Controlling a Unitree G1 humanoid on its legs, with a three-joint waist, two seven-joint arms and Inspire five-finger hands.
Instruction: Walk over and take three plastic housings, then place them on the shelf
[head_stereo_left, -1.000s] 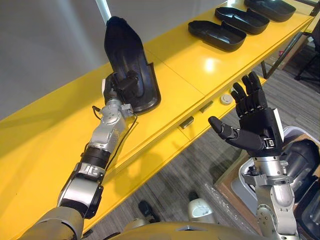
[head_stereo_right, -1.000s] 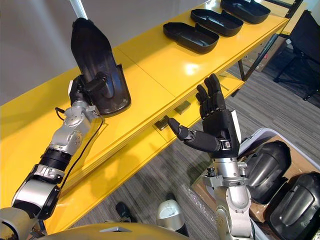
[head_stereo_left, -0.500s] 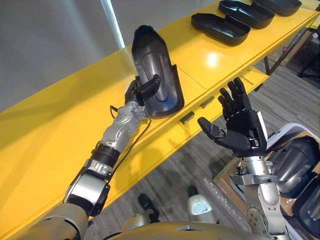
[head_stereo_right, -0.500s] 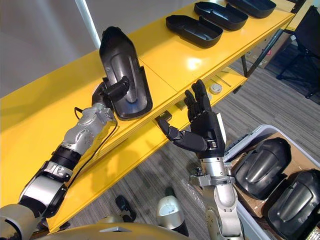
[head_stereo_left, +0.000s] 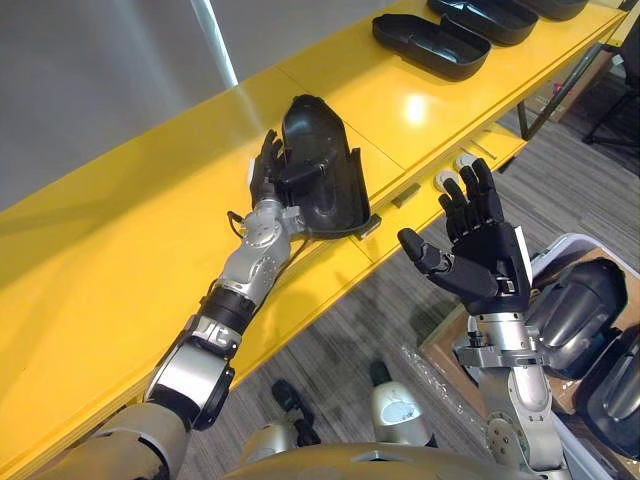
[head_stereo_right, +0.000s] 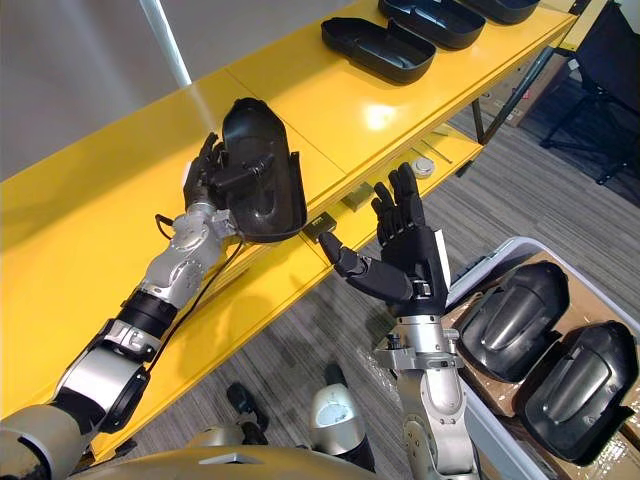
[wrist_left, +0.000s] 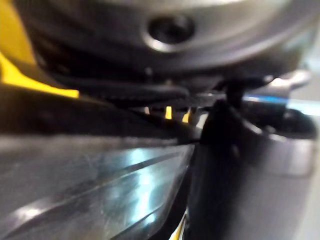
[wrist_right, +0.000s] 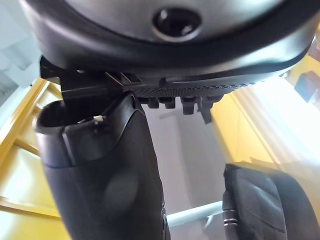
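Yellow shelf (head_stereo_left: 120, 250) runs along a grey wall (head_stereo_left: 90, 80), with grey carpet floor (head_stereo_left: 350, 330) in front of it. The left hand (head_stereo_left: 266, 178) reaches out over this shelf and is opening at a black plastic housing (head_stereo_left: 320, 170): its thumb lies across the hollow face towards the camera and its fingers stand open beside it. The housing is tilted, its narrow end pointing away past the fingertips and its broad lower rim down by the shelf's front edge, just beside the wrist. Whether that rim touches the yellow surface cannot be told. The right hand (head_stereo_left: 480, 255) is raised over the carpet, just off the shelf's front edge and near that housing but apart from it. Its palm faces left, its fingers are straight and spread, and it grasps nothing. Well beyond its fingertips, farther along the shelf, a second housing (head_stereo_left: 432, 45) lies hollow side up, with a third housing (head_stereo_left: 495, 12) just beside it. Below the right forearm, on the floor, stands a bin (head_stereo_right: 500, 258) holding a pair of housings (head_stereo_right: 510, 318) side by side, domed side up.
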